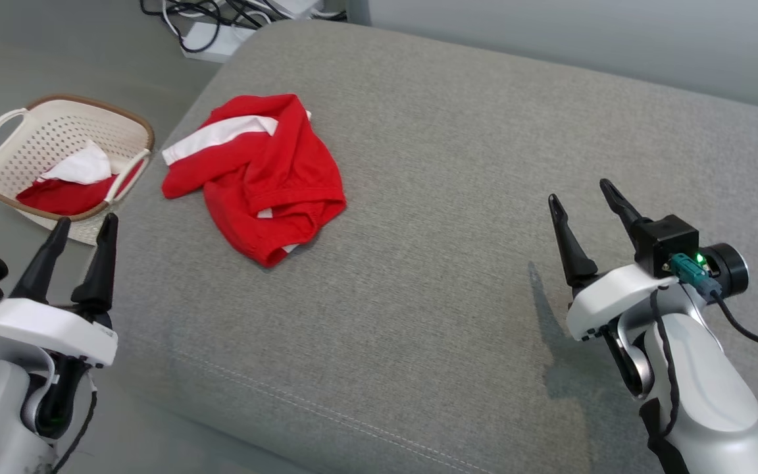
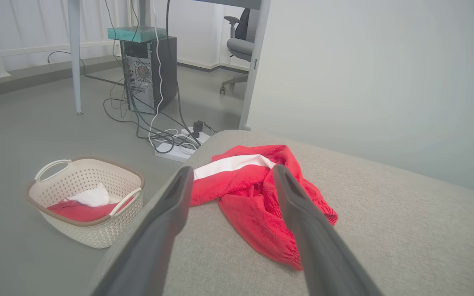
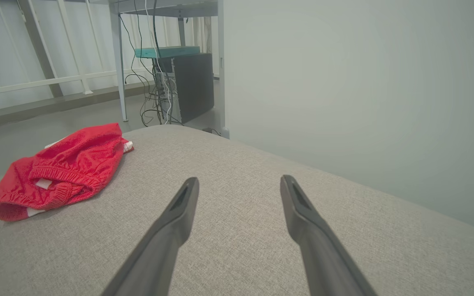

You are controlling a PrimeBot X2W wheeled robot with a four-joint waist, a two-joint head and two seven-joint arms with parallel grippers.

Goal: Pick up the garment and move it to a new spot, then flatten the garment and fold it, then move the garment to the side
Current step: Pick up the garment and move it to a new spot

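The left hand [image 1: 87, 220] hovers open and empty at the near left edge of the grey cushion [image 1: 458, 164], its two dark fingers spread and pointing up the head view. The right hand [image 1: 580, 191], open and empty too, hangs over the cushion's right part, well apart from the cloth.

Ahead of the left hand, the red garment [image 1: 254, 178] lies crumpled on the cushion's far left part. Its long axis runs from the far left toward the near right. The end with the white stripe [image 1: 218, 135] points left, toward the basket, and the gathered elastic hem points toward the robot.

Left of the cushion, a perforated cream basket [image 1: 137, 128] stands on the floor, holding red and white cloth.
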